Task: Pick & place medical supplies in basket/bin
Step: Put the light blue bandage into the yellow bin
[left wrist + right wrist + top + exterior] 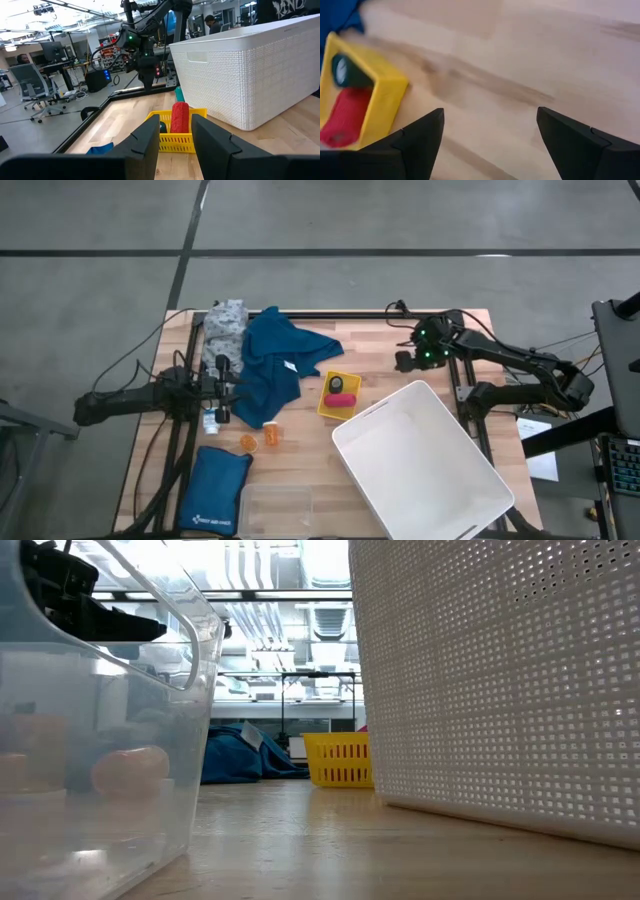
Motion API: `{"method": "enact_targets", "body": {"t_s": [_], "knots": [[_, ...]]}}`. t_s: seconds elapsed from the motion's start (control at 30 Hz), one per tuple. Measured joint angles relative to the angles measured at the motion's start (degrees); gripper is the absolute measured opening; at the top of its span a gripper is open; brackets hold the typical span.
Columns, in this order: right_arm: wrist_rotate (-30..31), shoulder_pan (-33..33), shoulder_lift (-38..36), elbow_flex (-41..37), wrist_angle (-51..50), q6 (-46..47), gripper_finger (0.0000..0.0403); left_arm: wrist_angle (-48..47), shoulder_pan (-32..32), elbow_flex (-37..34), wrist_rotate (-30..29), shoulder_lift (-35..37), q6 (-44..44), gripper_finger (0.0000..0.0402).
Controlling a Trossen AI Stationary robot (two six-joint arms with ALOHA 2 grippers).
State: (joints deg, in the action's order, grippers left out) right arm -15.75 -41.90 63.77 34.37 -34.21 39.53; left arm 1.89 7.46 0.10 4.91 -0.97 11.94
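The wooden slatted table [380, 350] carries a large white perforated plastic bin [425, 465] at its right front. A crumpled blue cloth garment [275, 365] lies left of centre, with a grey dotted cloth [226, 323] touching its far-left edge. A small yellow mesh basket [339, 395] between garment and bin holds a pink bandage roll [341, 399] and a dark roll [340, 384]. An orange pill bottle and a round orange item lie near the garment's front edge. The left gripper [222, 388], fingers released with a narrow gap, sits over the garment's left edge. The right gripper [404, 361], fingers spread wide and empty, hovers over bare wood beyond the basket.
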Motion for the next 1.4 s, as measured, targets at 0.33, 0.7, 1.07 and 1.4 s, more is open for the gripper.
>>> {"method": "enact_targets", "body": {"t_s": [0.33,0.7,1.07,1.4], "knots": [[-3.77,-7.60,0.04,0.02,-5.30,6.65,0.0308,0.00,-0.01,0.01,-0.02,-0.02,0.01,0.0118],[-21.04,-15.32,0.22,0.02,-16.46,11.10,0.0310,0.00,-0.02,0.01,-0.01,-0.02,0.00,0.0118],[-20.52,-16.30,0.22,0.00,-23.06,11.69,0.0312,0.00,-0.01,0.01,0.00,0.00,0.01,0.0118],[-20.26,-16.27,0.22,0.00,-23.00,11.85,0.0313,0.00,-0.02,0.01,-0.01,-0.01,0.01,0.0118]]}}
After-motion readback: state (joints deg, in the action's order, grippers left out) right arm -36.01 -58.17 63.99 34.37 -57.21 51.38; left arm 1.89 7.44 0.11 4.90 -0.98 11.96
